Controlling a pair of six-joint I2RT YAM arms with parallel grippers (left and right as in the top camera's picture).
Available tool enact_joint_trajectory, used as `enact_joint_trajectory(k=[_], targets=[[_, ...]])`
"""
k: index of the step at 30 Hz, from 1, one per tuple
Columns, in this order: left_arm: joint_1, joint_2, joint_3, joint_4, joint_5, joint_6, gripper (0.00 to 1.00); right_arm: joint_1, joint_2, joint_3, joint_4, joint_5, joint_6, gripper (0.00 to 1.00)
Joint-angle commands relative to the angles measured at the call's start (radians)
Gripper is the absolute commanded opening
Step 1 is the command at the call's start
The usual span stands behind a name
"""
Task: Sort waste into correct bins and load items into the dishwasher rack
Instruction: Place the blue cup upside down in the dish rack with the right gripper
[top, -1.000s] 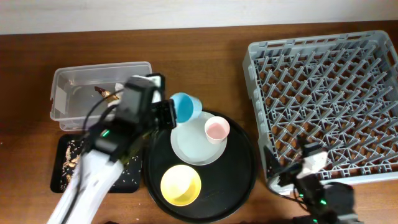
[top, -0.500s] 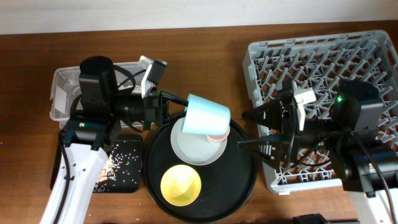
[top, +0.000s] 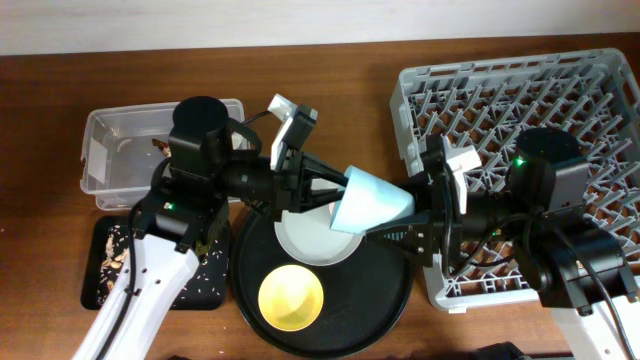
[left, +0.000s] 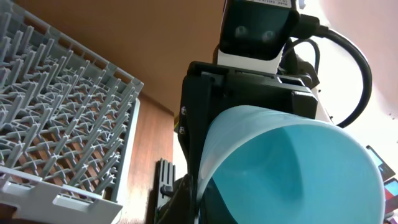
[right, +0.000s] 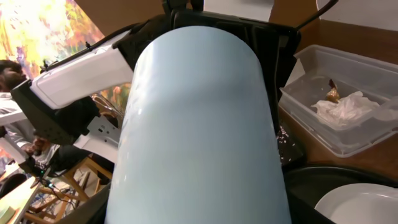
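Overhead: light-blue cup (top: 370, 200) is hanging just left of dishwasher rack (top: 560, 100); left jaws are clamping its rim end; right jaws are flanking its base, closure unclear.
Left wrist: cup mouth is facing lens; likely light, stiff, slick.
Right wrist: cup wall is filling view; best gripping mid-wall; no writing showing.

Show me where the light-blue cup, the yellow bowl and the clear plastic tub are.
light-blue cup (top: 372, 203), overhead view, middle of its side wall.
yellow bowl (top: 291, 297), overhead view, centre of its inside.
clear plastic tub (top: 128, 172), overhead view, bare part of its floor.
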Motion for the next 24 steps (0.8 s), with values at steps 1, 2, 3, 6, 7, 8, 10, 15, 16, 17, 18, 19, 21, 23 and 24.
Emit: enact_joint_trajectory(k=[1,2,3,6,7,8,10,15,16,17,18,19,21,23,24], targets=[[-0.009,-0.005,0.006,-0.038,0.027,-0.002,0.00,0.005,0.003,0.013,0.081,0.037,-0.018,0.55],[-0.009,-0.005,0.006,-0.040,0.030,-0.002,0.00,0.005,0.003,0.013,0.081,0.038,-0.018,0.55],[-0.009,-0.005,0.006,-0.039,0.034,-0.002,0.00,0.005,0.003,0.013,0.086,0.041,-0.018,0.56],[-0.009,-0.005,0.006,-0.040,0.034,-0.002,0.00,0.005,0.003,0.013,0.109,0.086,-0.019,0.56],[-0.009,-0.005,0.006,-0.040,0.035,-0.002,0.00,0.004,0.003,0.013,0.125,0.086,-0.019,0.53],[-0.009,-0.005,0.006,-0.040,0.034,-0.002,0.00,0.004,0.003,0.013,0.138,0.089,-0.019,0.47],[-0.008,-0.005,0.006,-0.039,0.024,-0.001,0.15,0.004,0.003,0.013,0.131,0.136,-0.019,0.44],[0.229,-0.005,0.006,-0.113,-0.253,-0.002,0.59,0.004,0.003,0.013,0.004,0.529,-0.015,0.39],[0.278,-0.005,0.006,-0.201,-0.344,-0.002,0.60,0.003,0.003,0.013,-0.051,0.747,-0.015,0.38],[0.309,-0.005,0.006,-0.314,-0.437,0.000,0.60,0.003,0.009,0.017,-0.097,0.892,-0.007,0.39],[0.314,-0.005,0.006,-0.398,-0.503,0.058,0.60,0.003,0.039,0.042,-0.174,1.013,-0.007,0.38],[0.314,-0.005,0.006,-0.486,-0.609,0.096,0.60,-0.007,0.092,0.082,-0.240,1.073,-0.002,0.39],[0.314,-0.005,0.005,-0.602,-0.803,0.096,0.60,-0.063,0.237,0.200,-0.347,1.114,0.015,0.38],[0.314,-0.005,0.005,-0.660,-0.854,0.100,0.60,-0.118,0.361,0.298,-0.391,1.114,0.014,0.38],[0.314,-0.005,0.005,-0.706,-0.892,0.103,0.60,-0.149,0.427,0.337,-0.389,1.114,0.014,0.38]])
